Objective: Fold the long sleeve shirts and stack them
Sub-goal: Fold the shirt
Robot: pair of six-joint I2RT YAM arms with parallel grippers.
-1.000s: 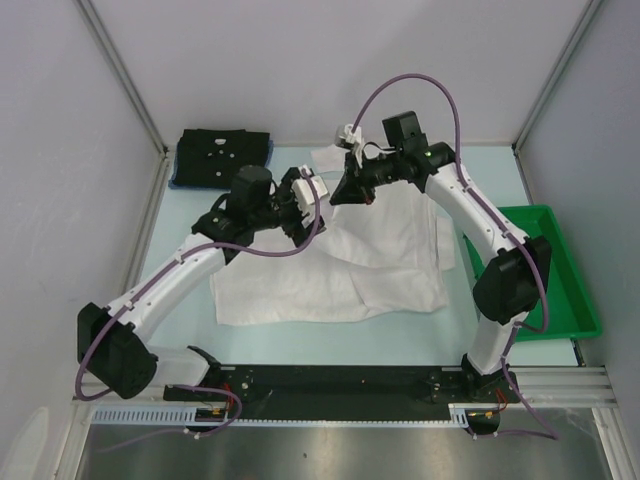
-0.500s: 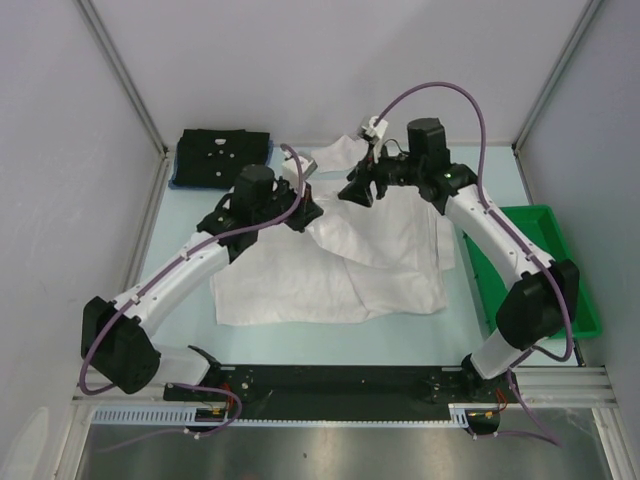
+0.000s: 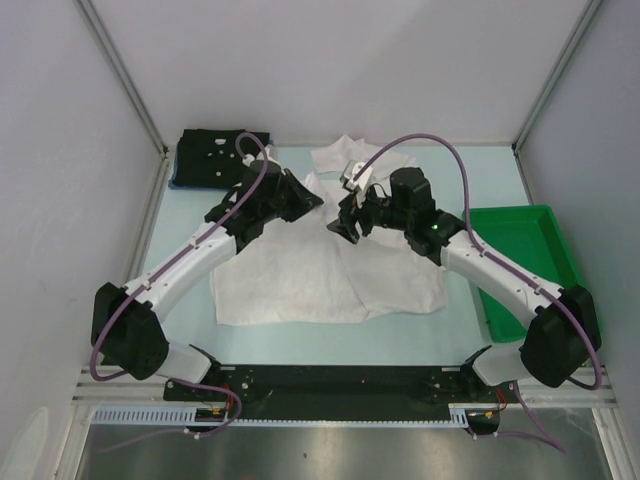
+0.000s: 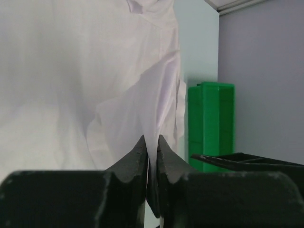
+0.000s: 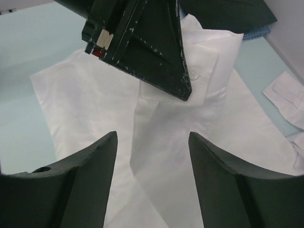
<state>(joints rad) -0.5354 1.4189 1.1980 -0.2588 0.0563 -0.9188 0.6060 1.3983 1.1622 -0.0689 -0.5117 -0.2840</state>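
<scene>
The white long sleeve shirt [image 3: 300, 280] lies creased and partly folded mid-table. My left gripper [image 3: 314, 201] is at its back part, shut on a raised fold of the white cloth [image 4: 156, 95]; the pinch shows at the left gripper [image 4: 152, 142] jaws. My right gripper [image 3: 342, 224] hovers just right of it, open, over the shirt [image 5: 156, 190] with nothing between its fingers [image 5: 107, 142]. The black shirt [image 3: 222, 155] lies folded at the back left on the blue one [image 3: 177, 182].
A green tray [image 3: 545, 240] stands at the right edge, partly under the right arm, and shows as the green tray [image 4: 211, 123] in the left wrist view. A loose white sleeve end [image 3: 340, 155] lies by the back wall. Side walls close in left and right.
My left gripper went from open to shut on the white cloth. My right gripper opened, let the cloth go and came down toward the front, close to the left gripper.
</scene>
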